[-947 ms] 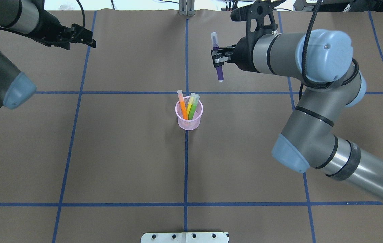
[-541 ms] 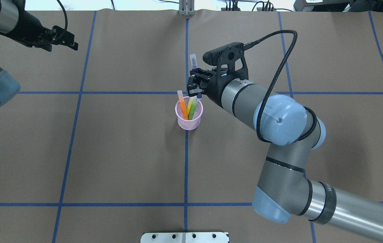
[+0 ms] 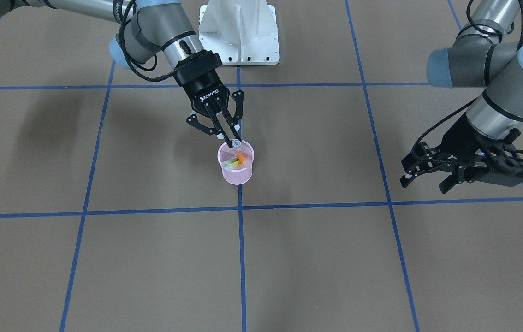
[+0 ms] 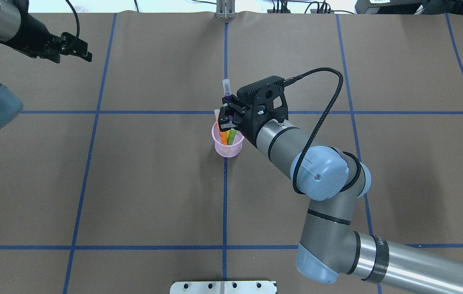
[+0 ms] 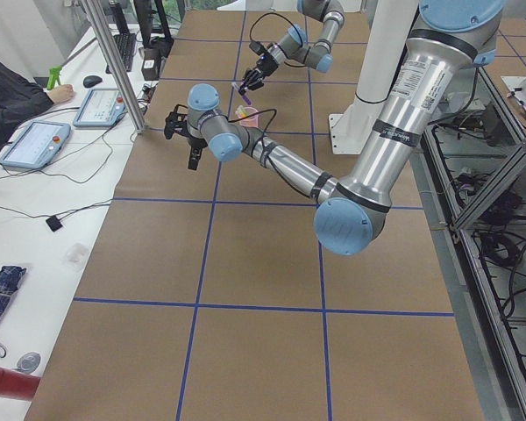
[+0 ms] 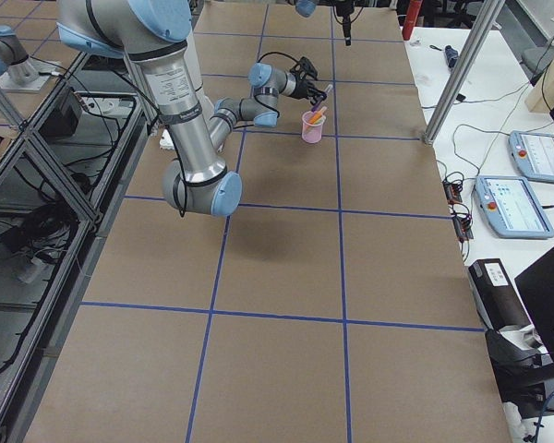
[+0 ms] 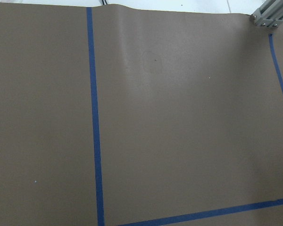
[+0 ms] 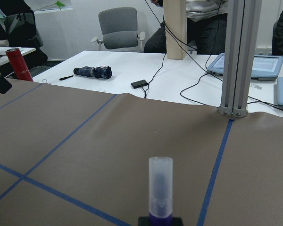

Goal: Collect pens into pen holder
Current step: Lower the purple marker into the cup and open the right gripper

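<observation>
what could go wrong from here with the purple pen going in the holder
1. The purple pen, held in the right gripper over the pen holder, may land on the orange pen and green pen leaning across the opening and jam or slip in the grip.
2. The gripper hangs close to the rim; a sideways nudge could tip the free-standing holder.

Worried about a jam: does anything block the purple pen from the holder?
Nothing outside it. The right end effector holds the purple pen over the pen holder; the orange pen and green pen inside crowd its opening.
</observation>
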`<control>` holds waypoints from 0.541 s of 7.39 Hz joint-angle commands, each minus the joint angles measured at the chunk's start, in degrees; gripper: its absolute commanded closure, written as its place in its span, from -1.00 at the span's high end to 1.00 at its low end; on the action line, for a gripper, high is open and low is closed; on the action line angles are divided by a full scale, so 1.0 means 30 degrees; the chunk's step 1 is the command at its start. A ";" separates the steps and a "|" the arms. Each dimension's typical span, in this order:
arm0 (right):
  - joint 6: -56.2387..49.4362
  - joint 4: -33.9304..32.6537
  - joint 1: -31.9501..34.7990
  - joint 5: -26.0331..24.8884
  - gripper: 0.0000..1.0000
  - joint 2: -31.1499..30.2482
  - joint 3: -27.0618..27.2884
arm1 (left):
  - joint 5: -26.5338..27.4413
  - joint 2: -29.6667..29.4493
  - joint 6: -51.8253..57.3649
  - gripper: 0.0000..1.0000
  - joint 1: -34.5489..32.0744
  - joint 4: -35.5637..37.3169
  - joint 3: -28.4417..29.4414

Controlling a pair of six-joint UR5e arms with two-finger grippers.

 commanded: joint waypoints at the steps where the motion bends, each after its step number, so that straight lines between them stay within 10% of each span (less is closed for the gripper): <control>1: -0.0022 0.0310 -0.0206 -0.0030 -1.00 0.0039 -0.0557 | 0.0050 0.0201 0.0478 0.99 0.0057 -0.0029 0.0253; 4: -0.0022 0.0252 -0.0412 -0.0030 -1.00 0.0010 -0.0937 | 0.0021 0.0203 0.0479 0.99 0.0087 -0.0059 0.0517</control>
